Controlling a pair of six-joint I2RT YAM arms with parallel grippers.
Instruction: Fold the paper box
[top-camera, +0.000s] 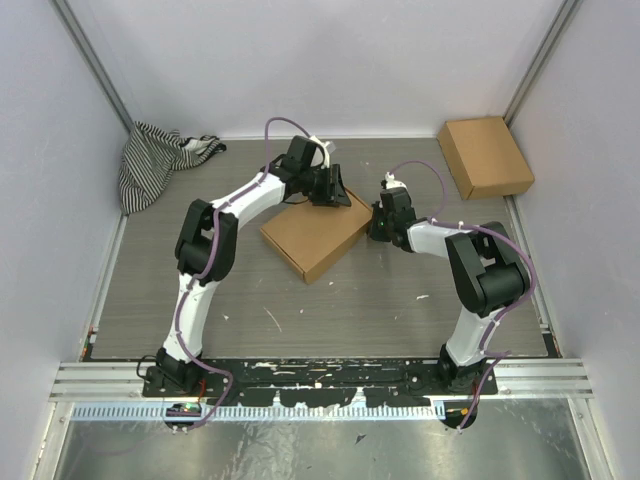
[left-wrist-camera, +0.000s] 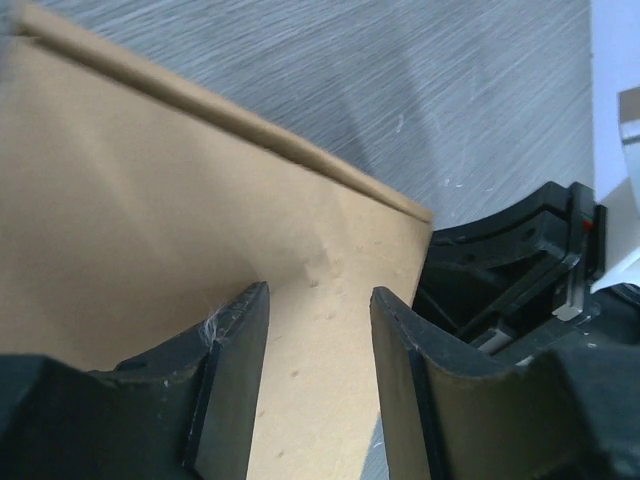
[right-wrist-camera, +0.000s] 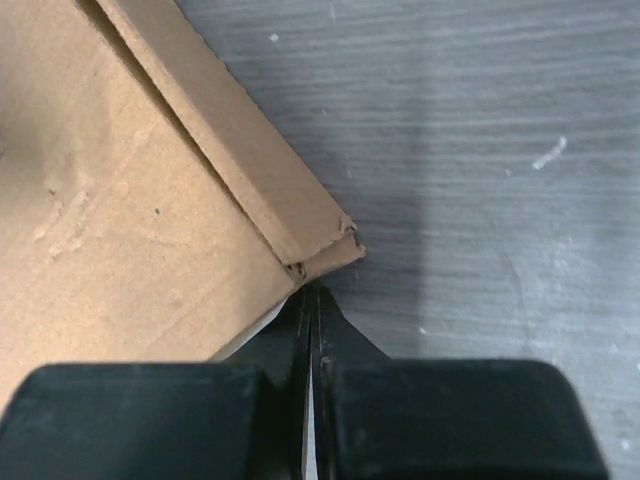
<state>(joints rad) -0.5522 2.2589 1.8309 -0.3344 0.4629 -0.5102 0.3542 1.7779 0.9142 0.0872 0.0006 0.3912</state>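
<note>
The paper box (top-camera: 318, 235) lies as a shallow closed brown box in the middle of the table. My left gripper (top-camera: 330, 188) is over its far corner. In the left wrist view this gripper (left-wrist-camera: 318, 300) is open, with the flat box top (left-wrist-camera: 150, 200) showing between the fingers (left-wrist-camera: 235, 370) and nothing held. My right gripper (top-camera: 380, 225) is at the box's right corner. The right wrist view shows it (right-wrist-camera: 310, 298) shut and empty, its tips right against the frayed corner (right-wrist-camera: 325, 250) of the box (right-wrist-camera: 130, 200).
A smaller ready-made cardboard box (top-camera: 485, 157) sits at the back right by the wall. A black-and-white striped cloth (top-camera: 155, 160) is bunched in the back left corner. Grey walls close in the table on three sides.
</note>
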